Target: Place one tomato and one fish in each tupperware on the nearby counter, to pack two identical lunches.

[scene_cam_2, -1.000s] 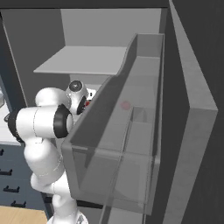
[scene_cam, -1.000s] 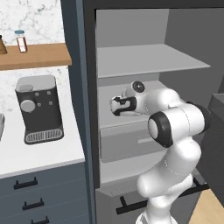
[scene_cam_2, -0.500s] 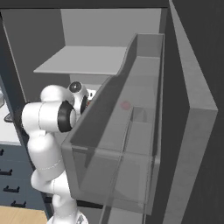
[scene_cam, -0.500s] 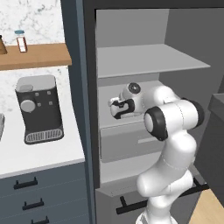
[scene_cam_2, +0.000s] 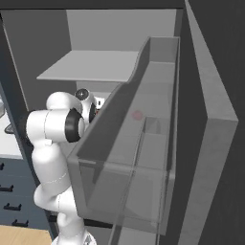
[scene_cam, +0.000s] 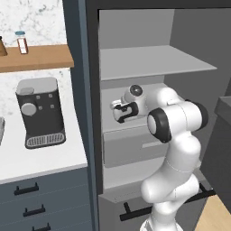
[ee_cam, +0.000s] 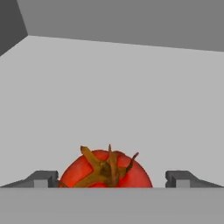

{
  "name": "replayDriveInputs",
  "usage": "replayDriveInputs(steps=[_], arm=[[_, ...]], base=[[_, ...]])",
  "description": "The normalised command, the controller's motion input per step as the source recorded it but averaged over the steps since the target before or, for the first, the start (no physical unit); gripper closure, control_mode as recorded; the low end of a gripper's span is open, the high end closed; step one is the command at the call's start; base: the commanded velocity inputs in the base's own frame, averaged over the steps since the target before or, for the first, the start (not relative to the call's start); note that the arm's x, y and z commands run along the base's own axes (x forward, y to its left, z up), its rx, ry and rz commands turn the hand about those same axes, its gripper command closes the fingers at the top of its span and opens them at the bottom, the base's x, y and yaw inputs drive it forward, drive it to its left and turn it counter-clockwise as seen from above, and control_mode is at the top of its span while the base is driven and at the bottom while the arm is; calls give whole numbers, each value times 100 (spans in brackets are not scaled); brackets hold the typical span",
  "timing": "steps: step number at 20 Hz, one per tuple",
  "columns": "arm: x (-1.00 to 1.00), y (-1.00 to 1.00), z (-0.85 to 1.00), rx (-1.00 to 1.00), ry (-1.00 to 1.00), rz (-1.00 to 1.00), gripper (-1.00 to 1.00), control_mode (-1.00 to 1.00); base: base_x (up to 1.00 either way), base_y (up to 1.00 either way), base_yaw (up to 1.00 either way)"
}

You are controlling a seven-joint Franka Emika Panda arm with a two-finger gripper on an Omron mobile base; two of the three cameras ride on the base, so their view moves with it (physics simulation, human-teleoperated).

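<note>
Inside the fridge, my pincer (ee_cam: 112, 178) stands spread around the tomato (ee_cam: 105, 169), pads not touching it; closing off-centre could roll the glossy ball away across the shelf.

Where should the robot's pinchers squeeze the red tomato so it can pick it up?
Best around its round middle, one finger on each side. In the hand view the tomato sits between the open gripper, stem pointing at the camera, so coming straight down over the stem looks right. The ball is smooth and even, so opposite sides of its widest part should hold it steady; a gentle squeeze seems wise.
</note>
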Motion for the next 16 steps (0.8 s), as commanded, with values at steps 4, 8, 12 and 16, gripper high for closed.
replayDriveInputs(steps=[4,8,12,16], arm=[[0,8,-28,0,0,0,100,-100],[-3,1,-31,0,2,0,100,-100],[-33,0,-32,0,0,0,100,-100],[-60,-6,-5,1,-1,0,100,-100]], base=[[0,0,0],[0,0,0],[0,0,0],[0,0,0]])
